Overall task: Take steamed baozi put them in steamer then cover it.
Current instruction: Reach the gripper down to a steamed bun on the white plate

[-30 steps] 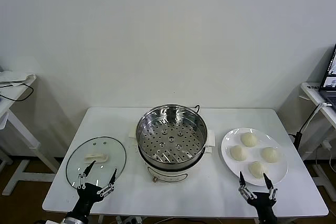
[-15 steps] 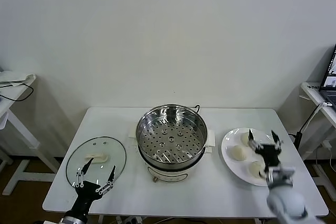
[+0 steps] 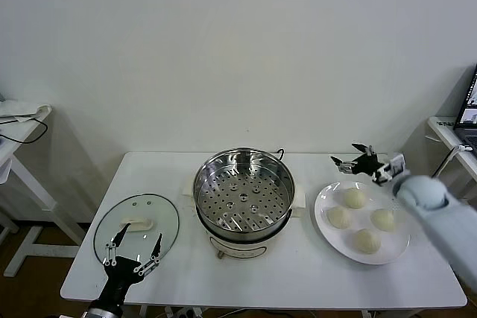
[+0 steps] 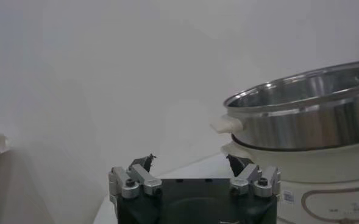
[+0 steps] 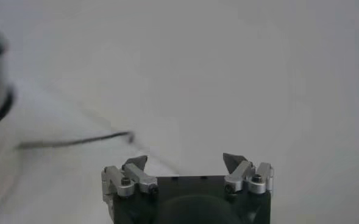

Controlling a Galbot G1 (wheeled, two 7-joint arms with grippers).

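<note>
The right claw is raised above the bench, its fingers spread apart and holding nothing, pointing toward the steamer from over the far edge of the white plate. In the right wrist view the same claw shows both fingertips parted with only the pale wall beyond and a thin dark cord lying on the bench top. The four steamed baozi lie on the plate just below and nearer the robot than the right claw, each one apart from its neighbours; the claw touches none of them. The steamer stands at the middle of the bench, off to the right claw's left, uncovered, with its perforated tray bare and its white base resting on the bench. The left claw is raised above the near edge of the bench, its fingers open and empty. The cover lies flat on the bench directly ahead of the left claw, handle up, the claw's fingertips overlapping the near rim in the head view; they do not touch the glass. In the left wrist view the left claw again shows its fingers apart, with the steamer's shiny wall, a cream side handle and the white base close beyond it to one side.
</note>
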